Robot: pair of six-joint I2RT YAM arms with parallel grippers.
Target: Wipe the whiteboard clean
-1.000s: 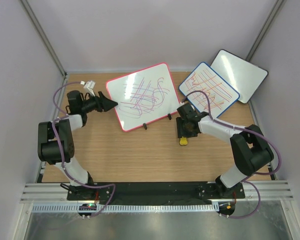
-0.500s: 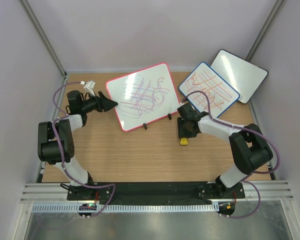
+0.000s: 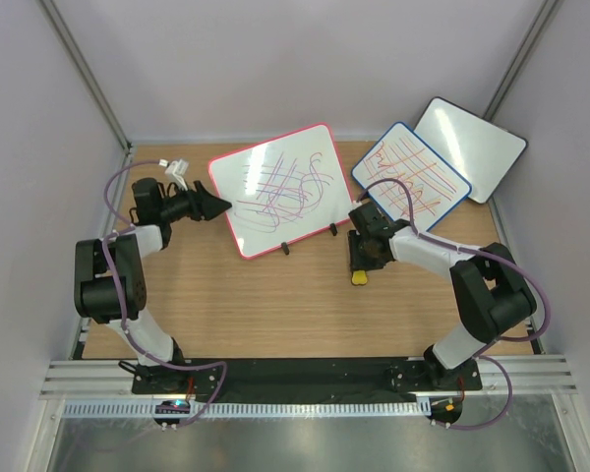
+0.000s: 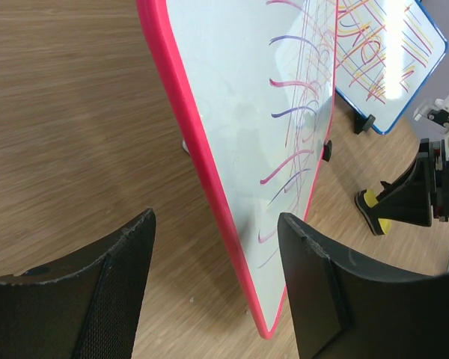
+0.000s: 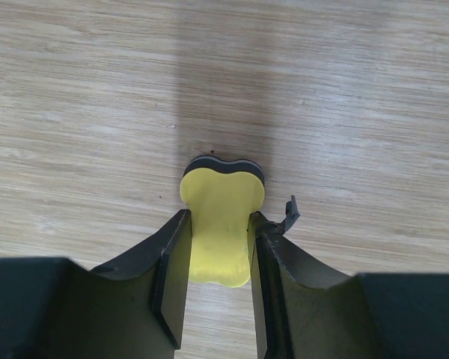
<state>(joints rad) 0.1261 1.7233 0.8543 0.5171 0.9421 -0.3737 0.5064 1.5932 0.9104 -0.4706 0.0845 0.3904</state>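
The whiteboard (image 3: 280, 187), pink-framed and covered in purple-red scribbles, stands tilted on small black feet at the table's middle back. My left gripper (image 3: 221, 205) is at its left edge. In the left wrist view the board's (image 4: 247, 112) pink left edge sits between the open fingers of the left gripper (image 4: 215, 224), with a gap on both sides. A yellow eraser (image 3: 360, 278) with a black felt base lies on the wood right of centre. The right gripper (image 5: 217, 224) points down over it, its pads pressed against the narrow waist of the eraser (image 5: 223, 187).
A smaller blue-framed board (image 3: 410, 177) with red and yellow lines lies at the back right, and a black-framed blank board (image 3: 469, 135) behind it. A small white part sits on top of the left gripper. Walls close the table in on three sides.
The right gripper's jaws have closed in on the eraser's waist. The left arm and the whiteboard have not moved.
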